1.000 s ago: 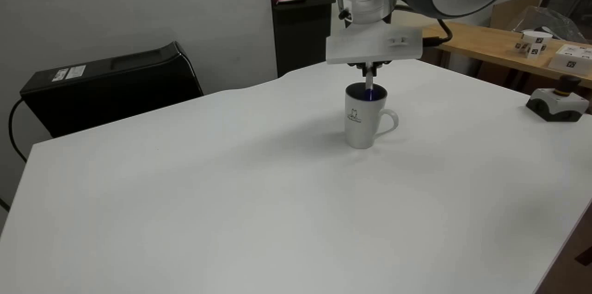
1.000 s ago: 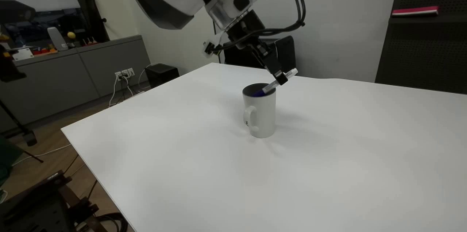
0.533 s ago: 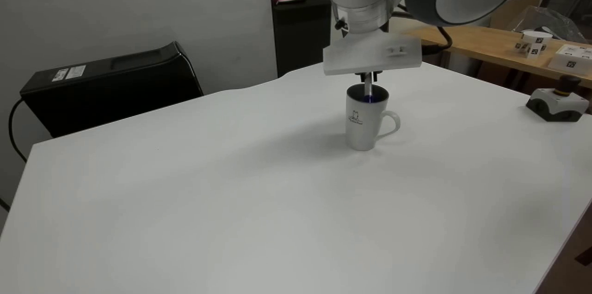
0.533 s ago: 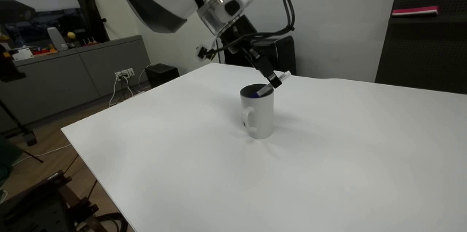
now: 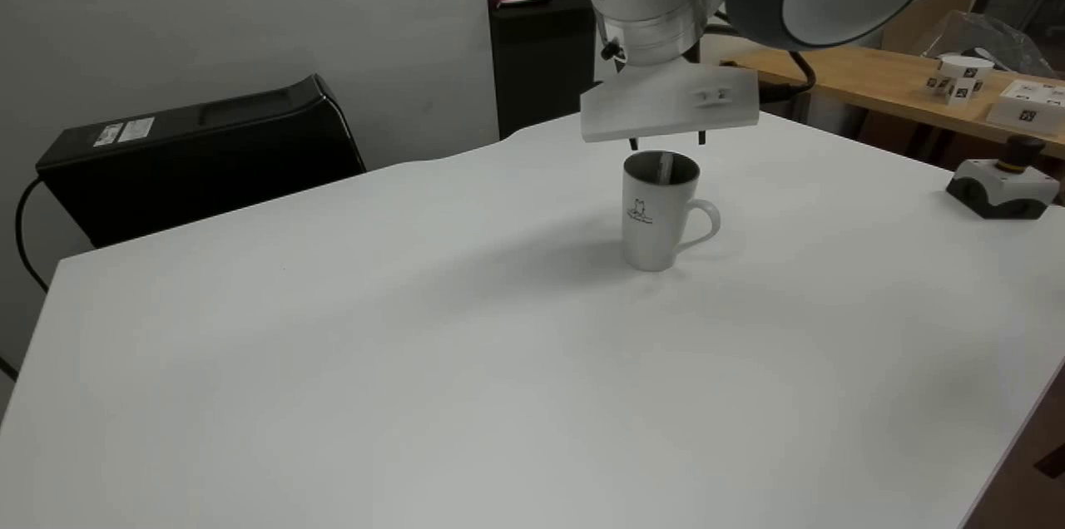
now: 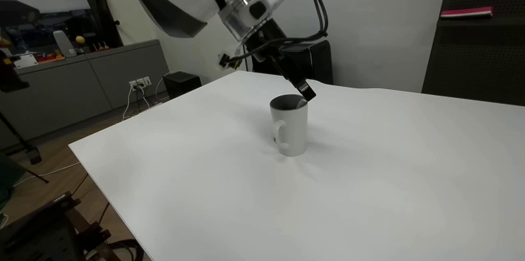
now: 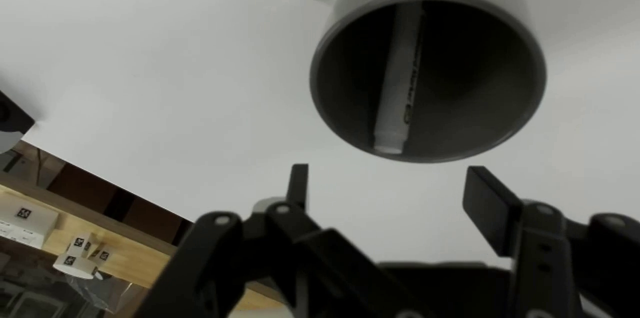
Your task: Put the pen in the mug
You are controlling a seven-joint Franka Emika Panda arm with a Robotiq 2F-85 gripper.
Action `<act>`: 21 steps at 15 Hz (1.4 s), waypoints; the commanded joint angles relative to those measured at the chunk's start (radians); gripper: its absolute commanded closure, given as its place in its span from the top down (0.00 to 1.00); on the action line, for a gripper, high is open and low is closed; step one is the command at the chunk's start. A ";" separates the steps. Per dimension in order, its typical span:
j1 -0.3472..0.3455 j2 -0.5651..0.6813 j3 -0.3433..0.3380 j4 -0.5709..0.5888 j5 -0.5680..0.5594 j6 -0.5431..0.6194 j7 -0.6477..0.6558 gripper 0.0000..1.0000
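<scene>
The mug [image 5: 651, 221] stands upright on the white table, pale outside, dark inside, with a handle and a small drawing on its side. Inside it leans the pen [image 7: 400, 78], whitish with dark lettering, its upper end resting near the rim in the wrist view. The pen's blue end is hidden deep in the mug. Just beyond the rim, my gripper [image 7: 386, 178] is open, its fingers [image 7: 492, 210] wide apart with only bare table between them. In an exterior view the gripper [image 6: 306, 91] hovers beside the mug's rim, apart from the pen as far as I can see.
A grey and black box with a dark knob [image 5: 1004, 180] sits at the table's edge. Behind the table is a black case [image 5: 200, 155]. A wooden side table [image 5: 857, 84] bears white marker-covered objects.
The gripper moved slightly, then its fingers spread and let go of the pen. The pen has slid down into the mug. The mug shifted very slightly earlier.
</scene>
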 commanded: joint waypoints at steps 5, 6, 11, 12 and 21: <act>-0.120 -0.118 0.113 -0.021 0.312 -0.019 -0.336 1.00; -0.145 -0.135 0.130 -0.021 0.390 -0.027 -0.419 1.00; -0.344 -0.200 0.305 -0.009 0.761 -0.194 -0.857 1.00; -0.382 -0.209 0.330 -0.003 0.819 -0.240 -0.943 1.00; -0.329 -0.280 0.110 0.028 0.946 -0.572 -1.318 1.00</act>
